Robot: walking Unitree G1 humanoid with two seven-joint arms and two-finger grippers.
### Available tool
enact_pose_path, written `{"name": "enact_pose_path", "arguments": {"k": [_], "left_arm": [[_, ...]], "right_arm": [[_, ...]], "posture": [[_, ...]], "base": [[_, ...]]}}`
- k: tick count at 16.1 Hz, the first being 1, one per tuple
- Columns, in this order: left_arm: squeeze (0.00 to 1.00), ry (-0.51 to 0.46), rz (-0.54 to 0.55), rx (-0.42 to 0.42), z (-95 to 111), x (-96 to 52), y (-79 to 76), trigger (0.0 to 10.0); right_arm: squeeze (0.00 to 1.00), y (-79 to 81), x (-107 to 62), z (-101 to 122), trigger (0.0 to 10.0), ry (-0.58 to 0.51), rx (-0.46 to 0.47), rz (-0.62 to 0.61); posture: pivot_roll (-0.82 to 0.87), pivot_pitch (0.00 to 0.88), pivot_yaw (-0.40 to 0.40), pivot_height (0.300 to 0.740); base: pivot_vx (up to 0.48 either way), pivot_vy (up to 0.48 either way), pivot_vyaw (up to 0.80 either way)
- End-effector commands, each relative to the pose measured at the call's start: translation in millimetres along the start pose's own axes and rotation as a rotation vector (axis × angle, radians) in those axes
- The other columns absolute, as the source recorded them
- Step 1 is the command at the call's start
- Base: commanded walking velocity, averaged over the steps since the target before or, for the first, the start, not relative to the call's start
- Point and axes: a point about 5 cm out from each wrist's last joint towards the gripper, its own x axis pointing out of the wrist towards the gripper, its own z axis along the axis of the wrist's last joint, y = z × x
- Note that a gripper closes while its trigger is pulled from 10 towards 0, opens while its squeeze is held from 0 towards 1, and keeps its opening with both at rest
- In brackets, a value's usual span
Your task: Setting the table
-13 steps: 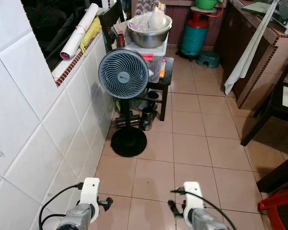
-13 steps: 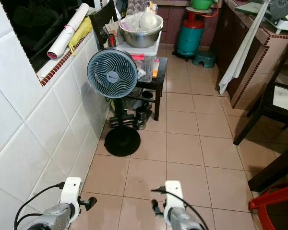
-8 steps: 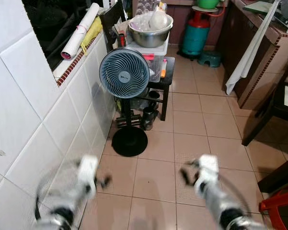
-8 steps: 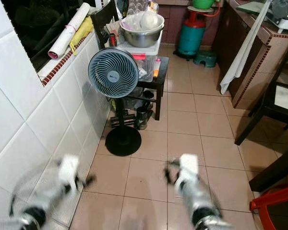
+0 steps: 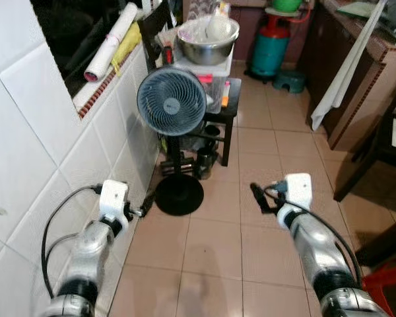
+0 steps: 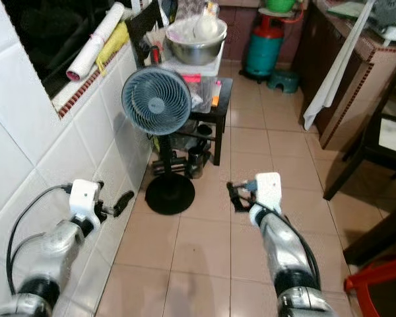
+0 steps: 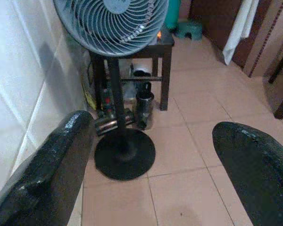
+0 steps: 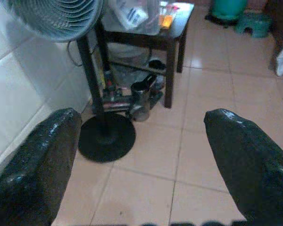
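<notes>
Inspector: Largest items first?
Clerk: Tiled floor (image 5: 264,198), then white tiled wall (image 5: 26,152) at nine o'clock. Pedestal fan (image 5: 171,101) at twelve o'clock, its round base (image 5: 179,194) on the floor.
Inspector: Behind it?
Clerk: Small dark table (image 5: 228,99) carrying a steel bowl (image 5: 207,41); green gas cylinder (image 5: 272,46) at one o'clock.
Inspector: Arms?
Clerk: Both raised. Left gripper (image 7: 151,155) jaws spread apart, empty; right gripper (image 8: 139,141) likewise, toward the fan

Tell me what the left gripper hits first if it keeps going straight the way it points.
Probably the fan's round head; the left gripper, fingers open, aims right at it, though depth is unclear.
</notes>
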Motion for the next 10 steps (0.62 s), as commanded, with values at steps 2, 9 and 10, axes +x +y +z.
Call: {"name": "enact_pose_path", "arguments": {"k": [2, 9, 10], "left_arm": [[0.00, -0.021, 0.015, 0.020, -2.3, -15.6, 5.2, 10.0], [0.00, -0.041, 0.065, 0.022, -5.5, -62.7, 4.7, 10.0], [0.00, -0.042, 0.066, 0.023, -2.4, -64.5, 3.6, 10.0]], "right_arm": [[0.00, 1.0, -18.1, -3.4, 10.0, -0.003, -0.033, -0.005], [0.00, 11.4, -79.1, -16.0, 10.0, -0.023, 0.042, -0.030], [0.00, 12.9, -84.1, -16.6, 10.0, -0.022, 0.052, -0.047]], "posture": [[-0.01, 0.000, -0.001, 0.740], [0.02, 0.000, 0.002, 0.740], [0.02, 0.000, 0.010, 0.740]], "base": [[0.000, 0.000, 0.00], [0.000, 0.000, 0.00], [0.000, 0.000, 0.00]]}}
